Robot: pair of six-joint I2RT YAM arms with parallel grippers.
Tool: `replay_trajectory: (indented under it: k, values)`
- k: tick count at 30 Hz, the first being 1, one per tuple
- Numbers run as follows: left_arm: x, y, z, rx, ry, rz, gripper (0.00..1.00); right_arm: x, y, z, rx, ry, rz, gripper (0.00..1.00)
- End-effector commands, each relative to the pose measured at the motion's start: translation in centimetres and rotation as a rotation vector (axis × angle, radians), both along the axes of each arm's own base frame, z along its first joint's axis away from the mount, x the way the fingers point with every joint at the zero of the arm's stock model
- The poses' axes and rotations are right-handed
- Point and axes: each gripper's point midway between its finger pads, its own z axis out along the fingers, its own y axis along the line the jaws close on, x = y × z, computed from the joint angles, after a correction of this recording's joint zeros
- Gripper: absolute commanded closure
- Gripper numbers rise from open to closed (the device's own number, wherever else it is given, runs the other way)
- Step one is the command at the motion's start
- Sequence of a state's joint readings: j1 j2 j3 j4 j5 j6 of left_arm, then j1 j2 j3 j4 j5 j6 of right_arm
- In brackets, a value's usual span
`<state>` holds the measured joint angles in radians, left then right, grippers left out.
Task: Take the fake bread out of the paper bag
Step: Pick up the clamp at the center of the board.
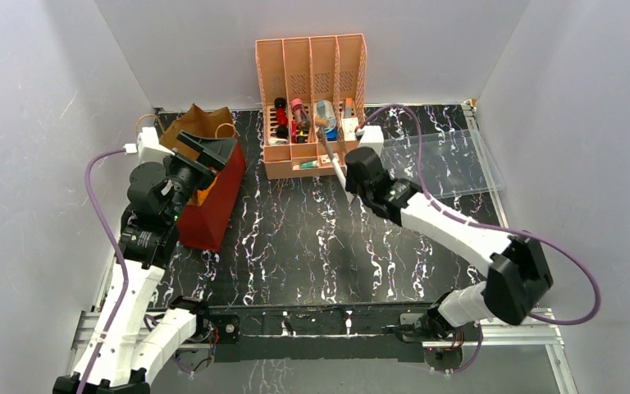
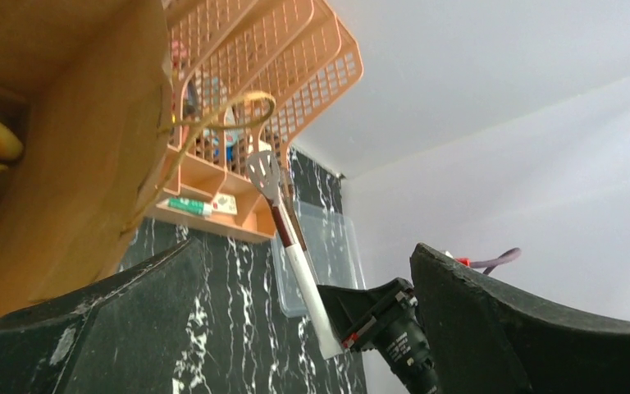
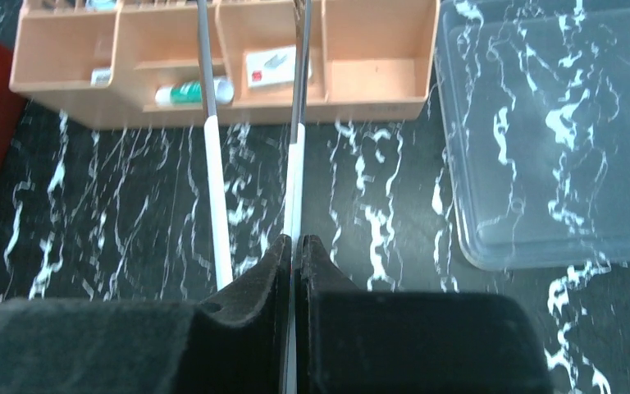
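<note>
While paper bag (image 1: 221,185) shows brown top, red base | left hand (image 1: 209,150) spread wide | right hand (image 3: 295,250) clamping tongs (image 3: 213,189)

Left arm (image 1: 123,295): rises from its base at the near left and reaches toward the far left. The wrist is turned so that the left gripper (image 1: 210,153) faces right, jaws spread wide.

Right arm (image 1: 451,222): elbow raised at the near right, forearm running leftward and away to the far centre. The right gripper (image 3: 294,246) points far, jaws clamped together on one white handle of the tongs (image 3: 295,164).
</note>
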<state>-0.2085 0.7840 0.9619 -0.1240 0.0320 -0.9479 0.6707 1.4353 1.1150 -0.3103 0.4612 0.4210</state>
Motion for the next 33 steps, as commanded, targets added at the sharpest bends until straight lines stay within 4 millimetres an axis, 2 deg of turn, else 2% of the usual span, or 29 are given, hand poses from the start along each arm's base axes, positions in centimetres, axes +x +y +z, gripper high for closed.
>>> replay_trajectory:
  k: [1,7,12,18,24,30,33]
  values:
    - [-1.4,-2.2,-0.1,-0.038,0.044,-0.135,0.02,-3.5,1.7,3.9,0.046,-0.151,0.005,1.0]
    - [-2.1,-3.6,-2.0,-0.008,0.137,-0.227,0.02,-9.3,3.9,2.8,0.056,-0.176,0.086,1.0]
    - [-2.2,-5.1,-3.7,0.065,0.214,-0.288,0.02,-12.6,5.4,2.0,0.041,-0.194,0.125,1.0]
    - [-2.9,-8.2,-5.1,0.199,0.264,-0.331,0.02,-14.6,6.4,1.5,0.002,-0.202,0.137,1.0]
    - [-3.8,-11.6,-8.5,0.352,0.347,-0.349,0.02,-16.3,6.5,1.5,-0.009,-0.222,0.139,1.0]
    - [-4.0,-13.5,-11.9,0.406,0.41,-0.336,0.02,-18.0,6.1,1.3,-0.032,-0.239,0.138,1.0]
    - [-3.8,-13.8,-13.1,0.43,0.429,-0.301,0.02,-18.5,5.3,0.8,-0.045,-0.234,0.12,1.0]
